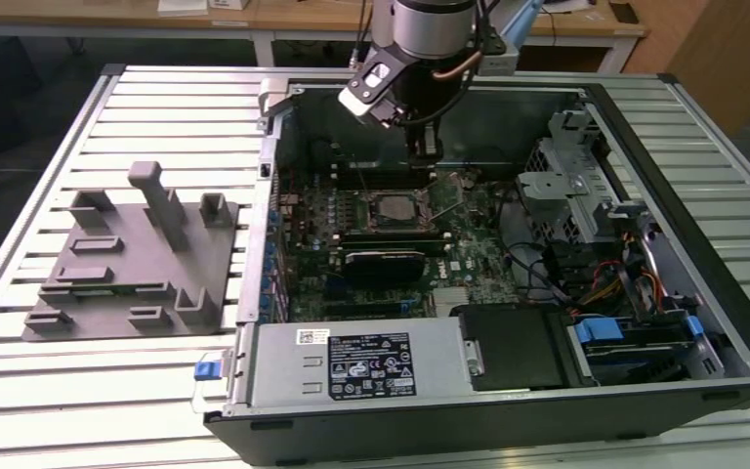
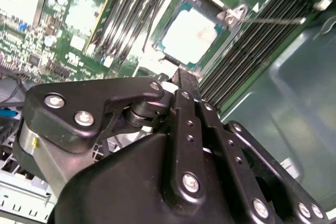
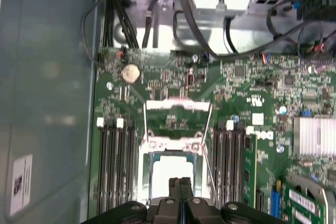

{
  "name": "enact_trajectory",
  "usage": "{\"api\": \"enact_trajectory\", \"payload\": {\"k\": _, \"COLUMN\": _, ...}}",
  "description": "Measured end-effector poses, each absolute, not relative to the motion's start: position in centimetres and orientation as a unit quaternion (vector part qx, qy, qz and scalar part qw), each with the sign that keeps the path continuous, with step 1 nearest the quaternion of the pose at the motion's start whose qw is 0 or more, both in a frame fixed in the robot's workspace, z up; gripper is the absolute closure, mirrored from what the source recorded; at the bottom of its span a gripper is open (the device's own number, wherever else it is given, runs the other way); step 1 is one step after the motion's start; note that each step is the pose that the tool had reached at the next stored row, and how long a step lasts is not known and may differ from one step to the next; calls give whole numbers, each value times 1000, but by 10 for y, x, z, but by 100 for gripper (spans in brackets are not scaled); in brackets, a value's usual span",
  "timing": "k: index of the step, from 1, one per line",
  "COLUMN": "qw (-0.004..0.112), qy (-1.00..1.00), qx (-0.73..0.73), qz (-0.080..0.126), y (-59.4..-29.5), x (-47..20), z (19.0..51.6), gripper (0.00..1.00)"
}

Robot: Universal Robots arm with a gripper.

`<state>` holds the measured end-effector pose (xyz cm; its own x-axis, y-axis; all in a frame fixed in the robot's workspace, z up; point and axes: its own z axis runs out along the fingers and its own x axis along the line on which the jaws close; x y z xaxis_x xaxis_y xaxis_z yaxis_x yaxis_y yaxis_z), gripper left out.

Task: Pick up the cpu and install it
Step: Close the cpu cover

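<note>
Grey plastic forms the tray [image 1: 95,303], which lies on the slatted table [image 1: 153,107] at the exterior view's left, just beside the open computer case [image 1: 506,415]. Its upright posts and pockets stand well apart from the arm.

Inside the case, the motherboard [image 1: 479,264] carries the socket [image 3: 146,169]. The cpu [image 3: 167,167] lies flat within that socket, pale top upward. The gripper [image 3: 180,181] hangs over the socket with the jaws together and nothing visible between them. Whether they touch the chip cannot be told. The load frame [image 3: 178,106] stands hinged open, and the thin lever [image 2: 273,20] appears released beside it.

Judgement: the chip appears placed, so the step in hand concerns its seating.
- Keep the jaws upright and centred over the chip.
- Apply no side load, since socket contacts bend easily.
- Stay clear of the lever and of the memory slots [image 3: 113,166] flanking the socket.

Lower in the exterior view, the case holds a power supply [image 1: 349,362]. Toward that view's right it holds a drive cage [image 1: 570,186] and bundled cables [image 1: 597,283].
</note>
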<state>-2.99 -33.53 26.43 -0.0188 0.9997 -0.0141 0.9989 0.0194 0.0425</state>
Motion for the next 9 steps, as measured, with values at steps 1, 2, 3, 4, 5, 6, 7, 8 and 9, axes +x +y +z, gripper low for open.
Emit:
{"api": "enact_trajectory", "payload": {"k": 1, "qw": 20, "qy": 714, "qx": 700, "qz": 10, "y": -335, "x": -27, "z": 264, "gripper": 89}}
{"api": "enact_trajectory", "payload": {"k": 2, "qw": 20, "qy": 714, "qx": 700, "qz": 10, "y": -335, "x": -24, "z": 264, "gripper": 89}}
{"api": "enact_trajectory", "payload": {"k": 3, "qw": 20, "qy": 714, "qx": 700, "qz": 10, "y": -335, "x": -21, "z": 264, "gripper": 89}}
{"api": "enact_trajectory", "payload": {"k": 4, "qw": 19, "qy": 714, "qx": 700, "qz": 9, "y": -335, "x": -18, "z": 264, "gripper": 89}}
{"api": "enact_trajectory", "payload": {"k": 5, "qw": 19, "qy": 714, "qx": 700, "qz": 9, "y": -335, "x": -14, "z": 264, "gripper": 89}}
{"api": "enact_trajectory", "payload": {"k": 6, "qw": 19, "qy": 714, "qx": 700, "qz": 9, "y": -335, "x": -11, "z": 264, "gripper": 89}}
{"api": "enact_trajectory", "payload": {"k": 7, "qw": 19, "qy": 714, "qx": 700, "qz": 9, "y": -335, "x": -8, "z": 264, "gripper": 89}}
{"api": "enact_trajectory", "payload": {"k": 8, "qw": 18, "qy": 714, "qx": 700, "qz": 9, "y": -335, "x": -4, "z": 264, "gripper": 89}}
{"api": "enact_trajectory", "payload": {"k": 9, "qw": 18, "qy": 714, "qx": 700, "qz": 9, "y": -335, "x": -1, "z": 264, "gripper": 89}}
